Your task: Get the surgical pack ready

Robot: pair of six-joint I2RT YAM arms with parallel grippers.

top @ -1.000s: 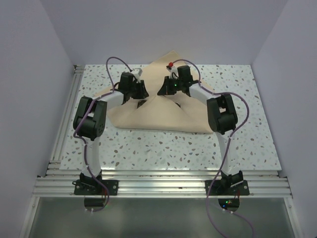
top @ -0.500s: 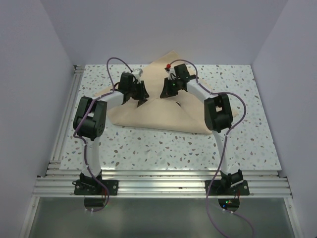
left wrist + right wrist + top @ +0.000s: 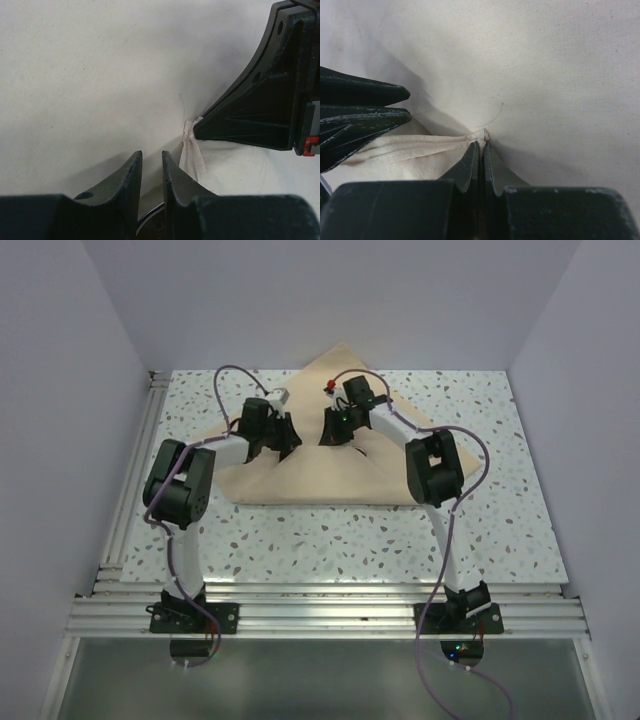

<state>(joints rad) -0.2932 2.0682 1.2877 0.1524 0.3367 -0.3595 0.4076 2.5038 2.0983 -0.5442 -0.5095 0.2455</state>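
Note:
The surgical pack is a tan cloth wrap lying partly folded on the speckled table, with its far corner pointing at the back wall. What it wraps is hidden. My right gripper is shut on a bunched corner of the cloth above the middle of the wrap. My left gripper faces it a short way to the left. Its jaws stand narrowly apart with nothing between them, just off the pinched corner. The left fingers show at the left of the right wrist view.
The speckled table has bare room in front of and on both sides of the wrap. Aluminium rails run along the near edge and the left side. Plain walls close in the back and both sides.
My right gripper has lowered the cloth corner. The left jaws have narrowed and the left gripper has edged towards the front of the table.

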